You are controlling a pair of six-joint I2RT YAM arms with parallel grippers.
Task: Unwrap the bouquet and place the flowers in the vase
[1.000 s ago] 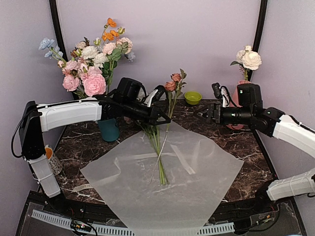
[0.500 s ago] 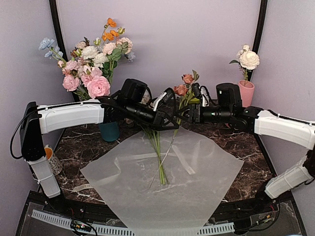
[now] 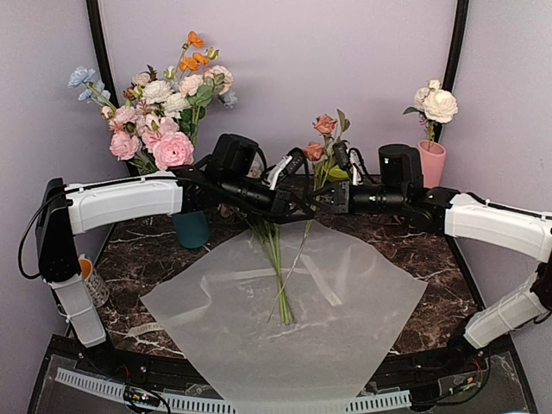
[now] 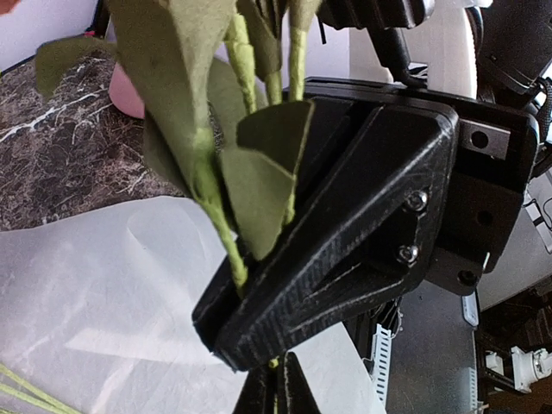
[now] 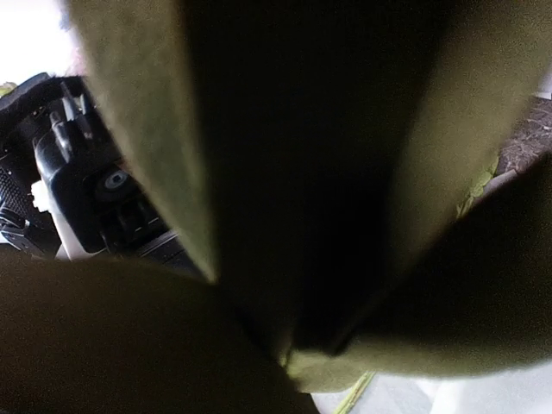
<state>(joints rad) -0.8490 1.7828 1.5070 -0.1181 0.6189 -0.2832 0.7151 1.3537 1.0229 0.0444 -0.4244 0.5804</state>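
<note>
A plain pale lilac back wall [image 3: 345, 69] closes the scene. Side panels [image 3: 509, 103] of the same colour meet it behind two black upright posts [image 3: 97, 52]. The table [image 3: 142, 254] is dark brown with a white-veined marble pattern, and the light is soft and even, throwing only faint shadows.

Pink vase [image 3: 433, 160], grn flower stems [image 3: 283, 302].
</note>
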